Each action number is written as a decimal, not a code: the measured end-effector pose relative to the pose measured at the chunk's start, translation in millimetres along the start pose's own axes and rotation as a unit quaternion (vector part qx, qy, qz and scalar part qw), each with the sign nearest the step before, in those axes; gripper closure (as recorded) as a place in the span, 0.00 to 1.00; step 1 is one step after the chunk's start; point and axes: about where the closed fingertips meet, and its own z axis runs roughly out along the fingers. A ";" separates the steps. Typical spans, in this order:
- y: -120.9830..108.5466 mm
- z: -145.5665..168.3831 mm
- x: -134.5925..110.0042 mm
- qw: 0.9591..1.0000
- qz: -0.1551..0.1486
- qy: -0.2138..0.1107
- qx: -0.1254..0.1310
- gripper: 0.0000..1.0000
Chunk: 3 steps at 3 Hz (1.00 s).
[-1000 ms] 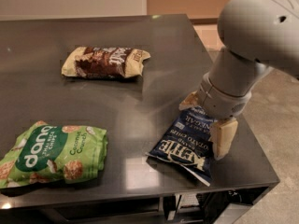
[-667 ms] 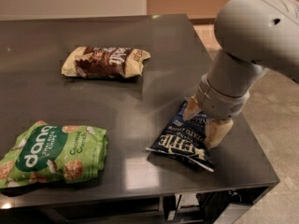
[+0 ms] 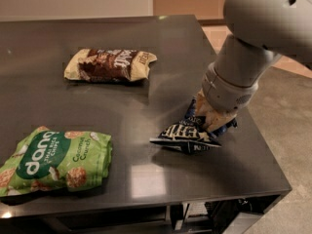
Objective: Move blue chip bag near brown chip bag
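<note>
Finding: the gripper (image 3: 213,117) has closed its fingers on the upper end of the blue chip bag (image 3: 186,136). The bag, flat a moment ago, now bunches and tilts just beneath it. Judgement: grasp made, transfer pending. The bag is creased, crinkly navy foil. The brown chip bag (image 3: 109,65), oblong with cream ends, lies well apart, far left of the gripper on the smooth dark table (image 3: 146,33).

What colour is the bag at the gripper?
Dark navy, white lettering: blue chip bag in the gripper, right of table; camera view.

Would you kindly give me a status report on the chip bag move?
Gripper shut on blue chip bag, table right side. Brown chip bag apart, rear left. Green bag front left, off the path.
</note>
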 end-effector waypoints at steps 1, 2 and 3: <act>-24.2 -24.1 -12.1 1.000 0.008 -0.009 0.028 1.00; -60.6 -46.7 -25.2 0.997 0.022 -0.019 0.069 1.00; -100.4 -58.8 -33.9 0.992 0.041 -0.037 0.110 1.00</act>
